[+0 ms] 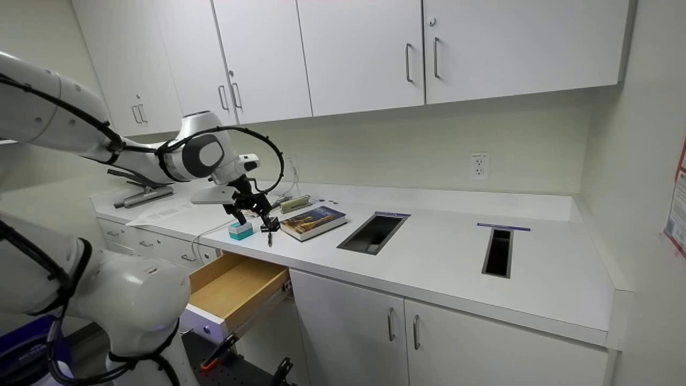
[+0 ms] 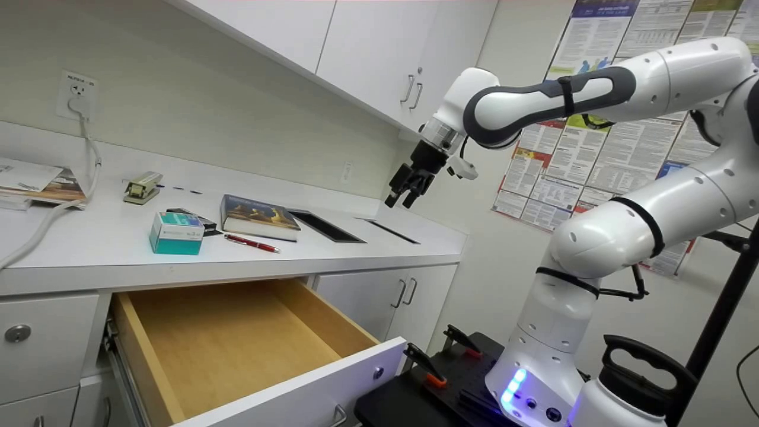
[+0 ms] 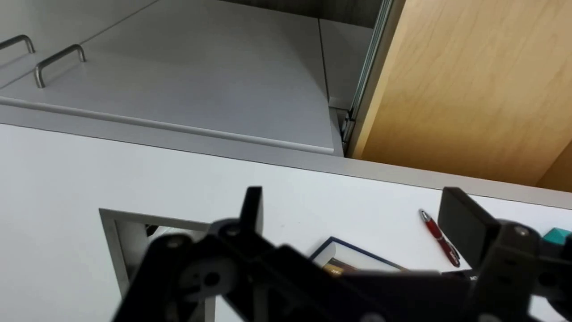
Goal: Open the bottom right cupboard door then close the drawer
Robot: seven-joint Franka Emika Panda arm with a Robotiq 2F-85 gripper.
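White-fronted drawer (image 2: 237,338) open, bottom right cupboard door (image 1: 498,354) closed

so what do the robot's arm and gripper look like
The arm is glossy white with rounded segments and dark grey trim, banded with black straps, with black cabling along it. Blue lights glow at its base. The gripper is black, with two blocky fingers.

Cutting off the wide white flat-panel cupboard door (image 1: 498,348) at the bottom edge in an exterior view. Cropping the white-fronted pale-wood drawer (image 2: 231,338) likewise in an exterior view, and showing the paper wall posters (image 2: 616,166) too small to read in full. In the wrist view, hiding much of the blue-and-brown book (image 3: 359,261) behind the black two-fingered gripper (image 3: 353,194).
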